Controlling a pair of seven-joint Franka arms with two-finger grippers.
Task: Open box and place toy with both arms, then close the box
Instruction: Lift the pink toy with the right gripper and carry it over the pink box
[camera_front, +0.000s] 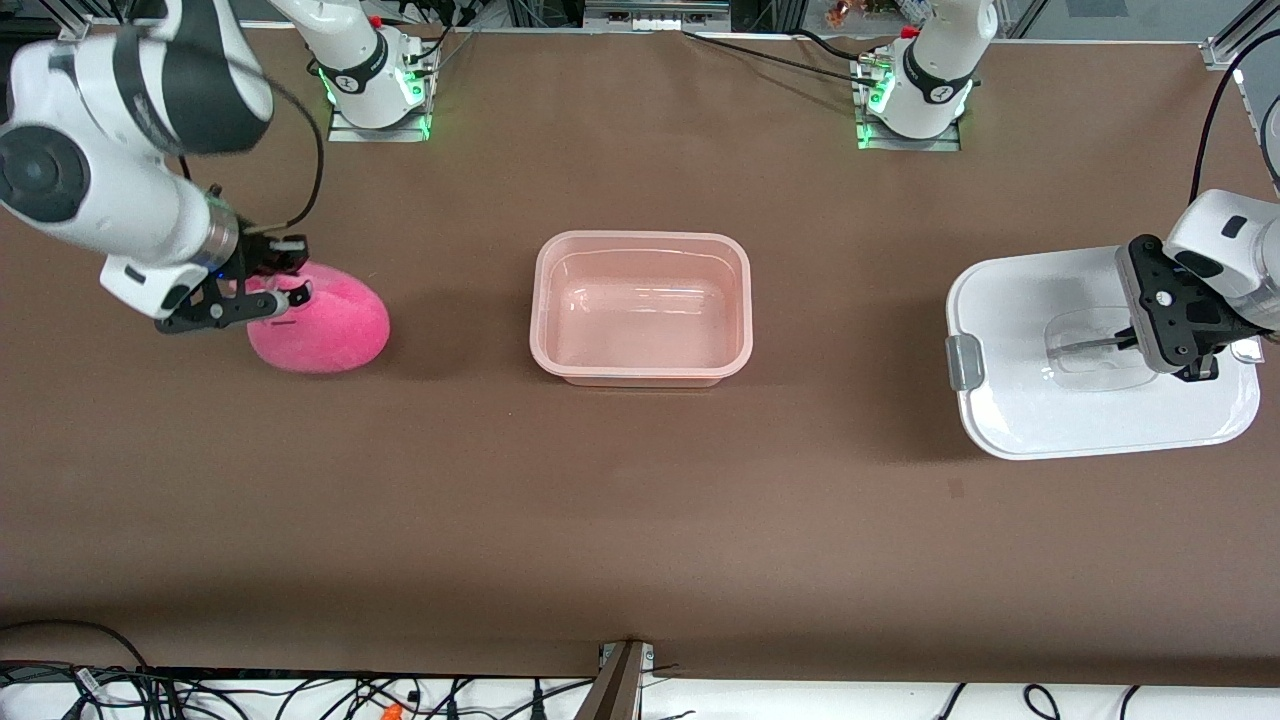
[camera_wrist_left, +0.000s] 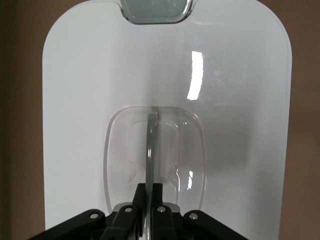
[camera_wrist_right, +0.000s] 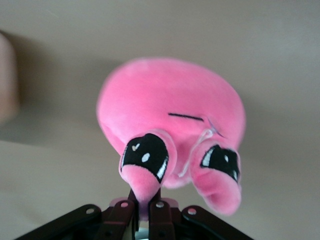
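A brown table seen from a high camera facing two white robot arms, whose bases stand along the top edge.

Toward the right arm's end of the table hangs the toy (camera_front: 322, 318), a hot-pink egg-shaped plush held well above the table surface. The right gripper (camera_front: 262, 300) is up with the toy, its black fingers clenched on a small pink flap of plush. The right wrist view shows this closely: the toy (camera_wrist_right: 172, 115) has two black glossy eyes with white glints and a thin dark line above them, and the fingertips (camera_wrist_right: 145, 207) pinch a soft pink lobe just beneath one eye.

In the middle of the table sits the tub (camera_front: 642, 245), the pale pink translucent bottom of the box. It stands open with its lid off and nothing inside. It is well apart from both the toy and the lid.

Toward the left arm's end of the table is the lid (camera_front: 1040, 420), white with rounded corners, held level high above the table, with a grey clip (camera_front: 965, 362) on the edge facing the tub. A clear recessed handle (camera_front: 1085, 358) sits at its centre. The left gripper (camera_front: 1150, 343) is up with the lid, fingers closed on the thin upright bar of the handle. In the left wrist view, the black fingers (camera_wrist_left: 156, 197) squeeze the grey bar (camera_wrist_left: 150, 150) inside the clear recess.
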